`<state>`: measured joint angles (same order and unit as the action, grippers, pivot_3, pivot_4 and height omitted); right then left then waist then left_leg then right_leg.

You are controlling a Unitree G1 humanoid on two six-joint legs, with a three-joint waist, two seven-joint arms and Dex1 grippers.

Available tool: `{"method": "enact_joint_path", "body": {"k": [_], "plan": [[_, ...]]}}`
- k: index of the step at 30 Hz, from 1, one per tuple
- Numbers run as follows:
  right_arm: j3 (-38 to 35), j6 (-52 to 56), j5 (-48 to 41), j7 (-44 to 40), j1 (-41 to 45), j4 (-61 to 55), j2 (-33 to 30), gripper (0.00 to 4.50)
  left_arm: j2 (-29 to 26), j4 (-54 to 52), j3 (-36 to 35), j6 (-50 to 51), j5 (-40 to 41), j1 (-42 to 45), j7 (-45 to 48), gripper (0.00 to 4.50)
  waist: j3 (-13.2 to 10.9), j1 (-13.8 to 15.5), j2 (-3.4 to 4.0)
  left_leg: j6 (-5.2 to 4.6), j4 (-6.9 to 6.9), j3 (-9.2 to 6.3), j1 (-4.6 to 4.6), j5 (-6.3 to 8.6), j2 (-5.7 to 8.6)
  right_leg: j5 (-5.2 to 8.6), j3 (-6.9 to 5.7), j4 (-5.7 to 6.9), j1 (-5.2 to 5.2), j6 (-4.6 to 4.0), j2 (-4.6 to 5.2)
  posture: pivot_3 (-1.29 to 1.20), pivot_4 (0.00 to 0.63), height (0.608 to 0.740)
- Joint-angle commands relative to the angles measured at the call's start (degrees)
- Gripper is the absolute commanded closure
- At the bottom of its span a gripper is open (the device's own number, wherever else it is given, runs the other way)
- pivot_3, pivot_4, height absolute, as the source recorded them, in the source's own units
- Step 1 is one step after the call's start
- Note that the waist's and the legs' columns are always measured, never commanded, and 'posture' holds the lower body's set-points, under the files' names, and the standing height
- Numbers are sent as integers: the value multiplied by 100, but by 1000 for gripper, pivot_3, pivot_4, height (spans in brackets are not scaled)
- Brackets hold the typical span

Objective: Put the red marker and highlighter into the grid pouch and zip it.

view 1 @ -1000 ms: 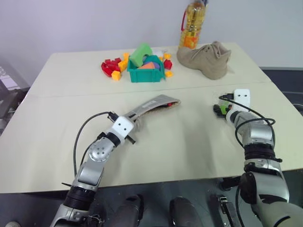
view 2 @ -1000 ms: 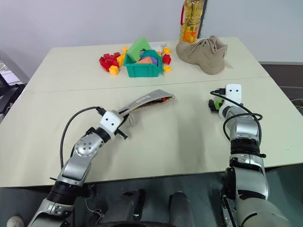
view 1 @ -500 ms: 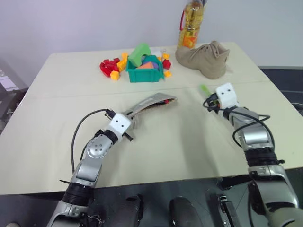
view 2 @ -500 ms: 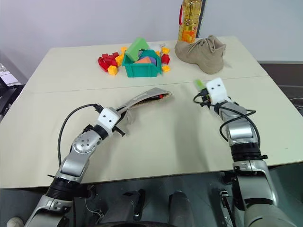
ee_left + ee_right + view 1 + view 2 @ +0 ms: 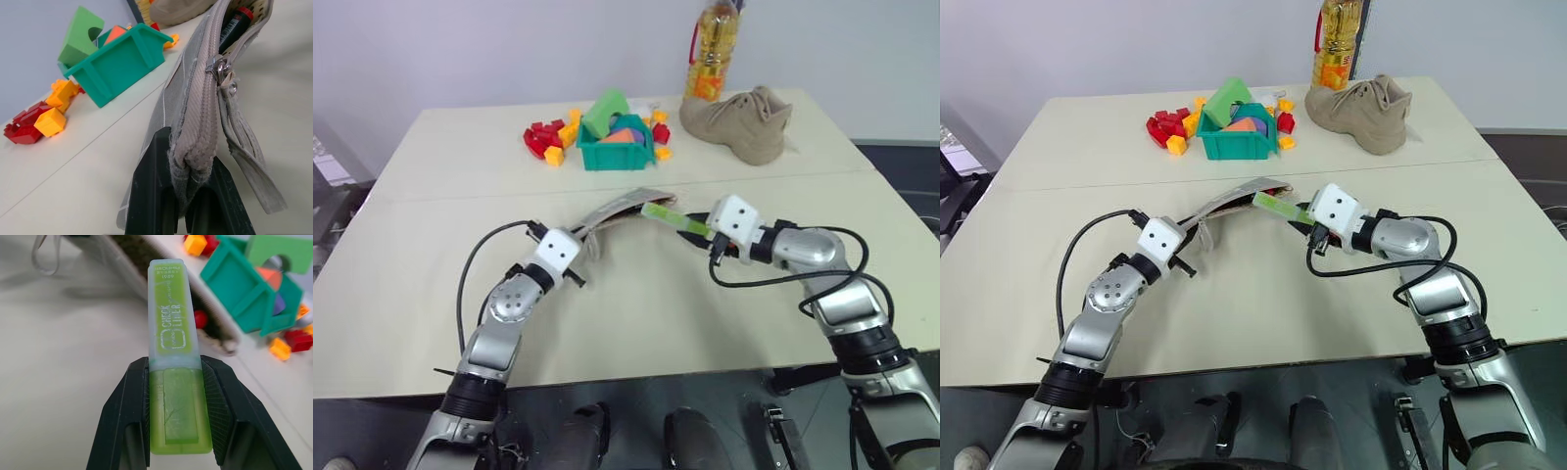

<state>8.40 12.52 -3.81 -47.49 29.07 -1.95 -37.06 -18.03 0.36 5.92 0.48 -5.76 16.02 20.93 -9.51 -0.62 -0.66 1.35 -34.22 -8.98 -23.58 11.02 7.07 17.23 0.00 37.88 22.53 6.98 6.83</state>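
Note:
The grid pouch (image 5: 625, 210) hangs lifted above the table, its near end pinched in my shut left gripper (image 5: 183, 196). Its zipper stands open, with the metal pull (image 5: 218, 66) partway along. The red marker (image 5: 235, 20) lies inside, near the far open end. My right gripper (image 5: 178, 416) is shut on the light-green highlighter (image 5: 172, 333), whose free end points at the pouch's open mouth (image 5: 139, 254) and hovers just before it. In the head views the highlighter (image 5: 672, 217) sits between the right gripper (image 5: 702, 233) and the pouch's raised end.
At the back of the table stand a green bin (image 5: 615, 149) of toy blocks, loose red and yellow blocks (image 5: 542, 139), a tan boot (image 5: 740, 121) and an oil bottle (image 5: 713, 54). A seam (image 5: 460, 194) crosses the tabletop.
My right gripper closed on the highlighter at the table's right, lifted it, turned and carried it left to the pouch's mouth. The left gripper kept holding the pouch in place.

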Motion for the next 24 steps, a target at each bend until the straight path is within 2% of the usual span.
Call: {"method": "enact_joint_path", "body": {"k": [1, 8, 15, 24], "plan": [[-39, -7, -3, -40, 96, -133, 15, 3584, 2, -223, -16, -196, 45, 40, 3, 4500, 0, 0, 0, 0, 0, 0, 0, 0, 0, 0, 0, 0, 0, 0, 0, 0, 150, 740], [63, 64, 171, -85, 269, 55, 10, 3584, -81, -383, 183, -511, -3, -112, 270, 4500, 0, 0, 0, 0, 0, 0, 0, 0, 0, 0, 0, 0, 0, 0, 0, 0, 150, 740], [501, -84, 574, -651, 434, -380, -365, 3584, -250, -415, 443, -771, -117, -139, 537, 4500, 0, -1, 0, 0, 1, 1, 0, 0, 0, 0, 0, -1, 1, 0, 0, 0, 150, 740], [940, -135, 936, -932, 832, -602, -255, 3584, -295, -514, 575, -846, -103, -185, 756, 4500, -1, 9, -1, 0, 2, 1, 0, 1, 0, 0, 0, -2, 1, 0, 1, 0, 150, 740]]}}
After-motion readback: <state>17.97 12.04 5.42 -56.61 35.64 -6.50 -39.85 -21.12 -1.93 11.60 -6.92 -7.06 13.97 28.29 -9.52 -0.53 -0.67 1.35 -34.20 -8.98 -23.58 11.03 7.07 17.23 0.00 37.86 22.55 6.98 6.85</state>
